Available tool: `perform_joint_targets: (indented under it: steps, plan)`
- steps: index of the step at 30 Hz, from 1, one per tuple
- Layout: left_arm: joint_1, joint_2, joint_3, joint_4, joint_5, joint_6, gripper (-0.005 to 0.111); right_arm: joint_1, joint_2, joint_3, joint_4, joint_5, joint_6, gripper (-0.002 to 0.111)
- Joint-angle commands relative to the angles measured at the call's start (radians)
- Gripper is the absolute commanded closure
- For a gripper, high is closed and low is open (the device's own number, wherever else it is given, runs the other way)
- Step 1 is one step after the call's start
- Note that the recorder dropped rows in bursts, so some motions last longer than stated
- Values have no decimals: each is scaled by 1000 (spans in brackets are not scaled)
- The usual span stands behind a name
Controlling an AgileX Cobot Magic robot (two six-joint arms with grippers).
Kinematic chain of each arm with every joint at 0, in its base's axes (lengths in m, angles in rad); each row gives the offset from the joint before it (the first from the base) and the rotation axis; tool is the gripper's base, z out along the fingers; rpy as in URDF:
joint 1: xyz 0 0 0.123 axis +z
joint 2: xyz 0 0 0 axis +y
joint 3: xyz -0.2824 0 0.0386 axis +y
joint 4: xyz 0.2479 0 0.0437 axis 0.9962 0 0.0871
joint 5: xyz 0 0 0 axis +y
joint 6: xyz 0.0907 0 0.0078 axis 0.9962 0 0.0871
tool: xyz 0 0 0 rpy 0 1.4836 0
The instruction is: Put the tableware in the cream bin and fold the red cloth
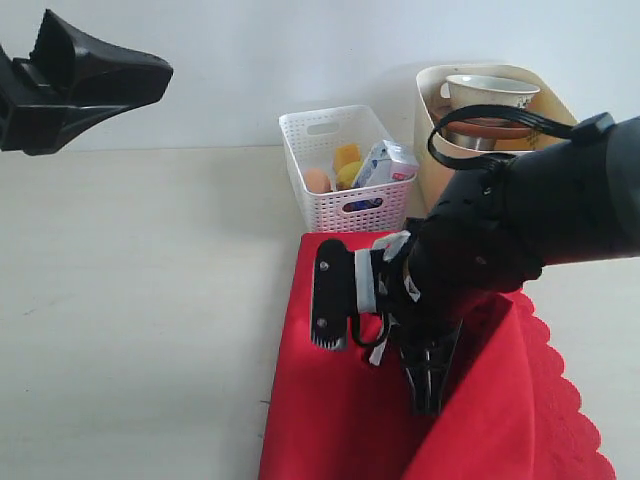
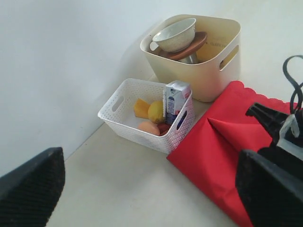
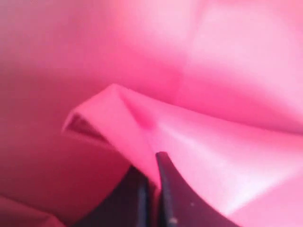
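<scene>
At far left the left gripper [image 2: 149, 189] hangs high above the table [image 1: 150, 300], its jaws spread wide and holding nothing; toward the right the red cloth [image 1: 330, 420] lies on the table just in front of the white basket [image 1: 345, 170], one side raised into a creased fold; the right arm [image 1: 560, 200] bends down over it, the right gripper [image 1: 428, 392] pinched tight on that fold.

Plain white wall [image 1: 300, 50], pale beige tabletop [image 1: 130, 300]
</scene>
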Motion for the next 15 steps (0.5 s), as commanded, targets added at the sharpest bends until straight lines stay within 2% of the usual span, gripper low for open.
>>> perform_joint_targets:
  steps: [1, 6, 15]
  plan:
    - [2, -8, 4, -18, 14, -10, 14, -6, -90, -5, -127, 27, 254, 108]
    - [2, -10, 4, -20, 38, -10, 14, -78, -174, -32, -158, 96, 425, 108]
    - [2, -10, 4, -24, 44, -28, 14, -305, -219, -32, -109, 103, 642, 108]
